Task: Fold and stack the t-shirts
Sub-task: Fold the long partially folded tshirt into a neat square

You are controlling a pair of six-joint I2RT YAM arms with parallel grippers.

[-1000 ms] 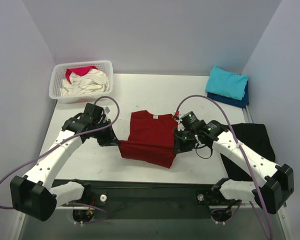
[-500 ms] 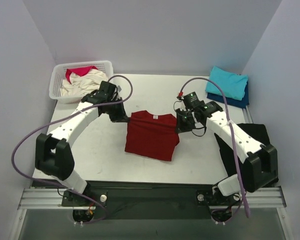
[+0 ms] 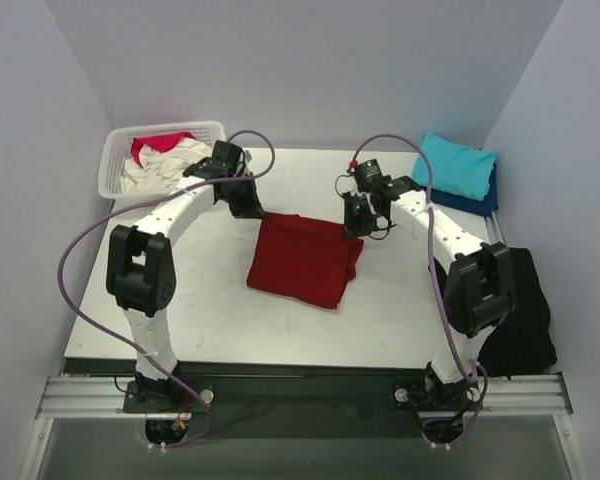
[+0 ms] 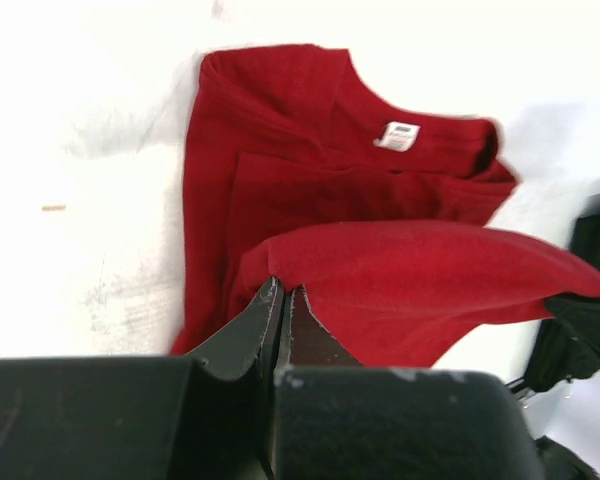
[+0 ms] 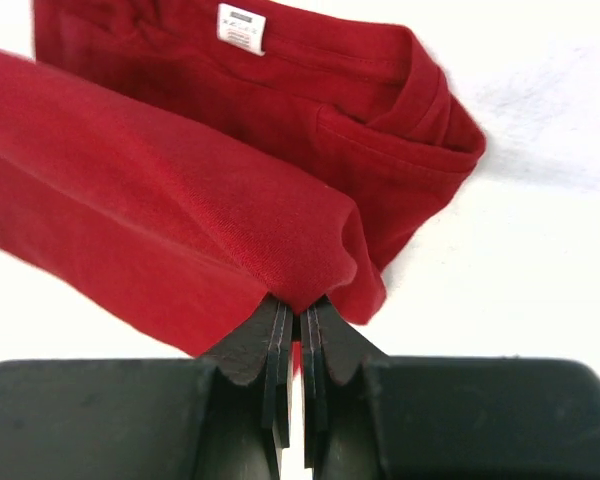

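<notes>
The dark red t-shirt (image 3: 305, 260) lies in the middle of the table, with its near half folded up over its collar half. My left gripper (image 3: 252, 210) is shut on the folded hem at the shirt's far left corner. My right gripper (image 3: 352, 228) is shut on the same hem at the far right corner. In the left wrist view the held hem (image 4: 420, 270) arches below the collar and its white label (image 4: 401, 134). In the right wrist view the dark red t-shirt (image 5: 180, 210) bunches between my closed fingertips (image 5: 278, 320). A turquoise t-shirt (image 3: 455, 165) rests on a navy one (image 3: 472, 203) at the back right.
A white lattice basket (image 3: 110, 182) at the back left holds a cream t-shirt (image 3: 170, 165) and a pink-red one (image 3: 155, 143). A black cloth (image 3: 520, 310) hangs over the table's right edge. Grey walls close in on the left, back and right.
Both arms have swung away from the near edge toward the back, carrying the shirt's near hem over to the collar. The shirt now lies folded in half and looks shorter.
</notes>
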